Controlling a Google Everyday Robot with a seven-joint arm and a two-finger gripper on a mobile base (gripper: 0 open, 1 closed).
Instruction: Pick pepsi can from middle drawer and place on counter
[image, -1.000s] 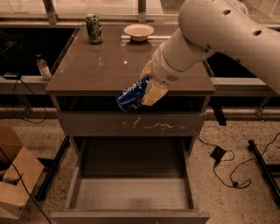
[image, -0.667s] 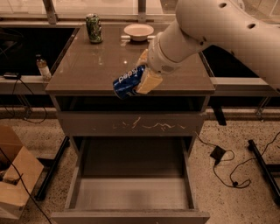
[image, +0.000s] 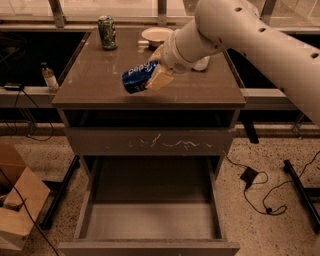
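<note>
Progress: above the counter (image: 90, 80), the pepsi can (image: 135, 79) has moved from the front edge toward 11 o'clock and now hangs tilted over the top. The gripper (image: 154, 75) has its fingers clamped on it. At 6 o'clock the middle drawer (image: 214, 200) stands open without it; only setting down seems left.

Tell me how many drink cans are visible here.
2. The pepsi can is held in the pincer over the counter; the green patterned can stands upright at the counter's far left corner. No other can shows.
</note>
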